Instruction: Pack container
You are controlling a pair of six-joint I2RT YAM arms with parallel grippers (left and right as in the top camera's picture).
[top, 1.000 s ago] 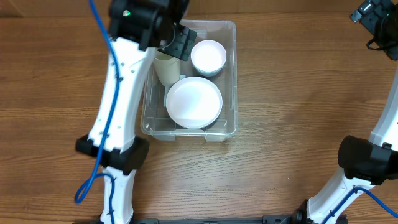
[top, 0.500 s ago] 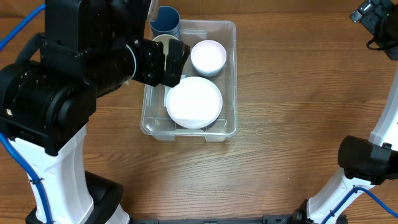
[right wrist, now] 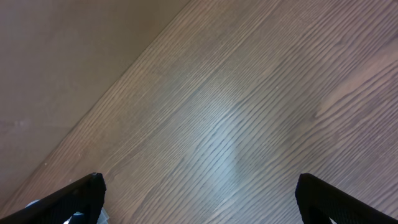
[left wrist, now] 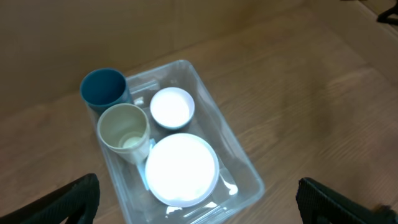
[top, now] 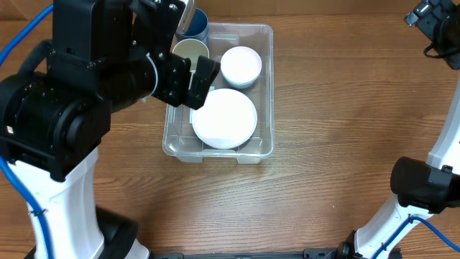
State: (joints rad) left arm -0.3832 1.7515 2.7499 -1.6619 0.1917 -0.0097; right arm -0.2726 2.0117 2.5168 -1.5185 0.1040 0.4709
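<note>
Clear plastic container (top: 267,93) sits in the middle of the counter (top: 330,144): white plate (top: 224,118) nearest, cream cup (top: 188,49) and white bowl (top: 241,65) behind it. A blue cup (top: 194,25) is at the far-left corner, just inside the wall. Left hand (top: 192,80) hovers high above, spread wide and empty; right hand (right wrist: 199,202) is spread and empty too, way off to the side. Guessing the blue cup stays where it is, so draw the left hand back empty.

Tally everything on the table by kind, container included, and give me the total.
Cups: 2, a blue cup and a pale cup
Bowls: 1, the white bowl
Plates: 1, the white plate
Containers: 1, the clear container
Total: 5
</note>
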